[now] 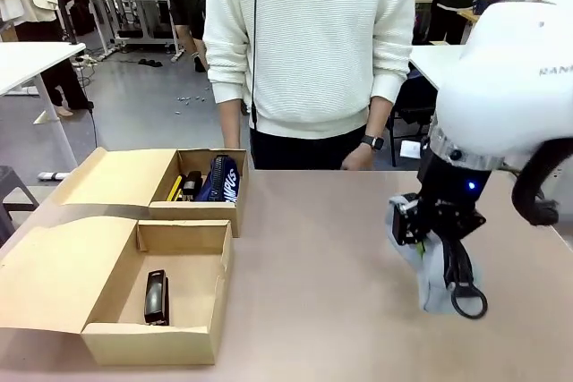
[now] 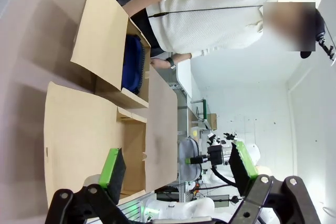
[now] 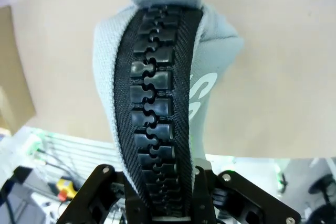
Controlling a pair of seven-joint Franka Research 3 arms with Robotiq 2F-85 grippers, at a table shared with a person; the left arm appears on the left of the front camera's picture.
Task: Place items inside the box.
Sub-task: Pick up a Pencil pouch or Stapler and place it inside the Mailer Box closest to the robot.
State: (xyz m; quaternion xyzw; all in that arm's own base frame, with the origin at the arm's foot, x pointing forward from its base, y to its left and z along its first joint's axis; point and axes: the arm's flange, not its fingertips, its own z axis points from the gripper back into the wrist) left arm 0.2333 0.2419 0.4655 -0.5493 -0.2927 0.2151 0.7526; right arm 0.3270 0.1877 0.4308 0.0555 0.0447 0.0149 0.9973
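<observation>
— Pinching what?
— The right claw (image 3: 160,192) clamps the light grey pouch (image 3: 157,77) by its zip edge, pouch between its jaws; the left claw (image 2: 177,165) is spread, empty.
— Advice?
— Lift clear, carry leftward over the rim of the box (image 1: 183,237), lower gently.

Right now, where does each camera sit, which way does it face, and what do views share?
Front: fixed between the arms, faces across the table at the person in a white sweater; right gripper holds the light grey fabric zip pouch.
Left wrist: rolled sideways, looks along the open left gripper at two open cardboard boxes.
Right wrist: looks down its clamped fingers at the pouch's black zip.
Shared: all three show the pouch.
</observation>
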